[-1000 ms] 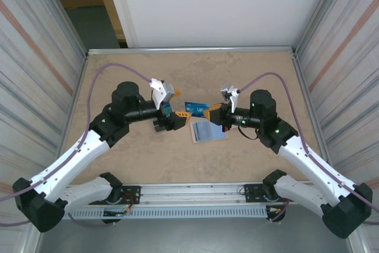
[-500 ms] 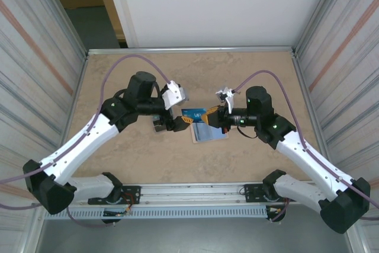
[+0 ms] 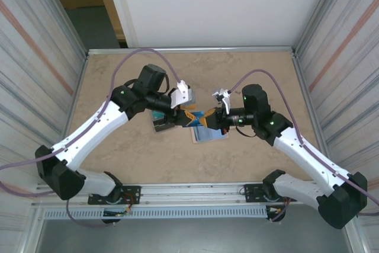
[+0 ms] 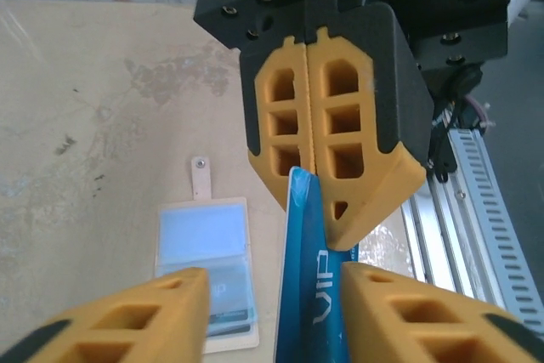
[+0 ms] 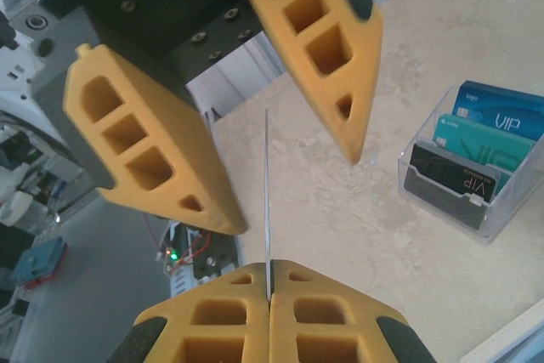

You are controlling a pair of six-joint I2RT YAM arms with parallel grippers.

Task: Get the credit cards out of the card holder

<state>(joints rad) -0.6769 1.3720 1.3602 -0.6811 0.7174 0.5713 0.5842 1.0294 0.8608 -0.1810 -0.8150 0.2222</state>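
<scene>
The beige card holder (image 4: 204, 274) lies open and flat on the table, pale blue lining up, snap tab (image 4: 200, 178) at its right edge; from above it is the card holder (image 3: 210, 133) below both grippers. My right gripper (image 5: 269, 274) is shut on the edge of a blue VIP credit card (image 4: 319, 295), held on edge above the table, a thin line in the right wrist view. My left gripper (image 4: 274, 295) is open, its fingers (image 4: 127, 320) on either side of that card and apart from it. From above, the left gripper (image 3: 186, 117) and right gripper (image 3: 208, 118) meet tip to tip at the card (image 3: 198, 114).
A clear plastic box (image 5: 472, 167) holding blue, teal and dark cards stands on the table beside the grippers, under the left wrist from above as the box (image 3: 159, 124). The metal rail (image 3: 195, 194) runs along the near table edge. Corrugated walls flank both sides.
The left arm has swung right and forward, bringing its open fingers around the blue card. The right gripper has shifted a little left, still holding the card.
</scene>
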